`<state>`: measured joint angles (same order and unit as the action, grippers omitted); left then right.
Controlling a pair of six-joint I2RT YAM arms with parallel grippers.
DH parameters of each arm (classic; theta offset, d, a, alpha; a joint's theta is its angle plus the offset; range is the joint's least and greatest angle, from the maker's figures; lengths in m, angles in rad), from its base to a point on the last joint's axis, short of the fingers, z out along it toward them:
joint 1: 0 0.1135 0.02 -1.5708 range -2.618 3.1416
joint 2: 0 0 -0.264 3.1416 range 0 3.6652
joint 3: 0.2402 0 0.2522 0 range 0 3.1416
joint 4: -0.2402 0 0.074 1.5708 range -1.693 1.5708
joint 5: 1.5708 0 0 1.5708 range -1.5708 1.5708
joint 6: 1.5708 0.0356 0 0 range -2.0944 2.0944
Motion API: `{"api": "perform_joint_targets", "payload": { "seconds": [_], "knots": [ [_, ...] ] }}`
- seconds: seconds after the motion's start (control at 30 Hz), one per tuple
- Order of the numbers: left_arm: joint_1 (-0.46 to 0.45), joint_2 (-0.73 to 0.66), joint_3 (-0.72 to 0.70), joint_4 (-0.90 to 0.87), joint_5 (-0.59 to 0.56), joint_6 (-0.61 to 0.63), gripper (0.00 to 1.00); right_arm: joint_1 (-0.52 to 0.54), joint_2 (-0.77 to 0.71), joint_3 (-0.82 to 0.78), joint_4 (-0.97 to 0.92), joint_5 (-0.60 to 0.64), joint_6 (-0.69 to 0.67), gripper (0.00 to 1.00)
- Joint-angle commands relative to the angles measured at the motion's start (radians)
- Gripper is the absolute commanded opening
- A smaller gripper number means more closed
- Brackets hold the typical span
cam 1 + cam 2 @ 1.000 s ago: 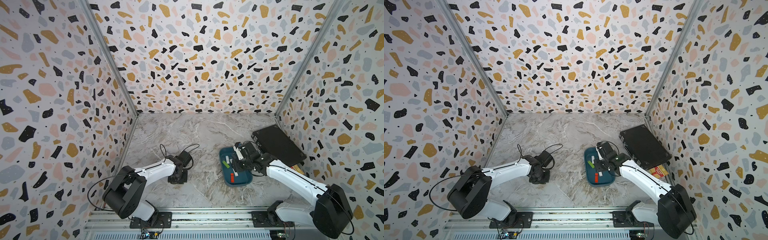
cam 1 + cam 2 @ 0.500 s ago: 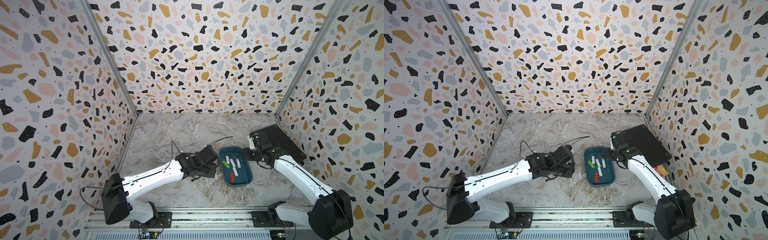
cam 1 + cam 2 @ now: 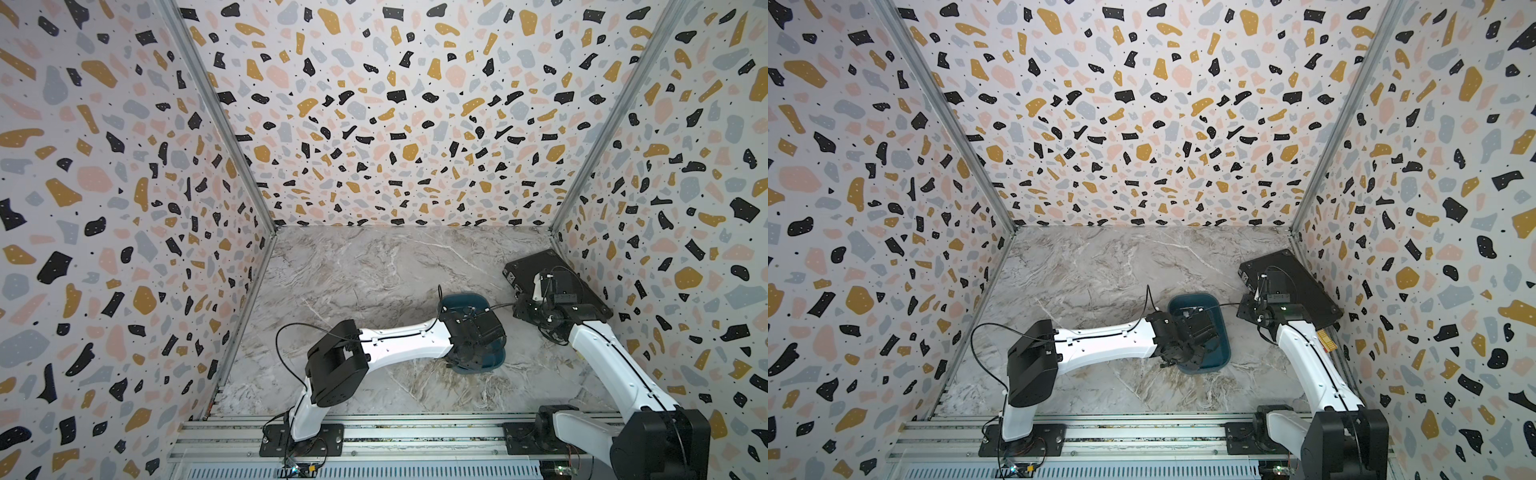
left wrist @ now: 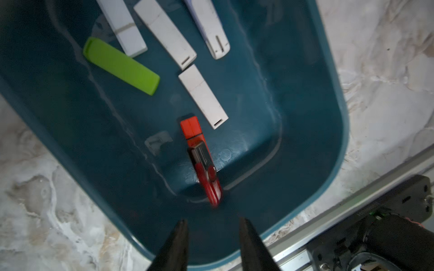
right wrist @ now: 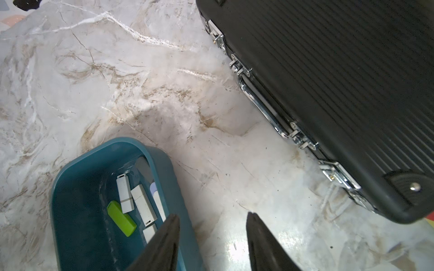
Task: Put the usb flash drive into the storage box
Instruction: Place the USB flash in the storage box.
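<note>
1. USB flash drive, dark red with a metal swivel cover, is seen inside the storage box, at the end nearest the left hand. It is blurred, so whether it lies flat cannot be told.
2. Its long axis is laid roughly along the box's length. One end is pointed at the short end wall, and the other is overlapped with an orange-red drive.
3. The left hand is held above that end's rim, fingers parted, with nothing between them.
4. The right hand is likewise spread and empty, above the strip of desk left between the box and the black case.
5. Four white drives and a green drive are spread over the rest of the box floor, apart from the dark red one.
6. In both top views the box is largely covered by the left arm. Bare marble is shown between it and the back wall, and the rail is found near its front end.
</note>
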<state>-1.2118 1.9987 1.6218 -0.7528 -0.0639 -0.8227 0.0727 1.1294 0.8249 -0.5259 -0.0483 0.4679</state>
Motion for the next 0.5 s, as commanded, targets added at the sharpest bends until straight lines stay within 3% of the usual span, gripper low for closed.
{"api": "perform_joint_targets", "payload": {
  "seconds": [0.0,0.07,0.17,0.23,0.37,0.47],
  "knots": [
    [0.003,-0.063,0.062,-0.049,-0.054,0.038,0.58,-0.001,-0.012,0.0,-0.013,0.006,0.005,0.52],
    [0.009,-0.118,0.066,-0.103,-0.152,0.058,0.76,-0.002,-0.016,0.004,-0.016,0.009,-0.003,0.53],
    [0.049,-0.234,0.014,-0.168,-0.277,0.092,0.78,-0.001,-0.044,0.013,-0.015,0.027,-0.023,0.53],
    [0.102,-0.366,-0.101,-0.142,-0.343,0.118,0.78,0.005,-0.069,0.007,0.0,0.047,-0.025,0.54],
    [0.257,-0.764,-0.415,-0.05,-0.509,0.18,0.77,0.062,-0.094,0.005,0.053,0.119,-0.059,0.54],
    [0.34,-1.073,-0.695,0.117,-0.722,0.302,0.79,0.122,-0.104,-0.006,0.137,0.2,-0.119,0.54]
  ]
}}
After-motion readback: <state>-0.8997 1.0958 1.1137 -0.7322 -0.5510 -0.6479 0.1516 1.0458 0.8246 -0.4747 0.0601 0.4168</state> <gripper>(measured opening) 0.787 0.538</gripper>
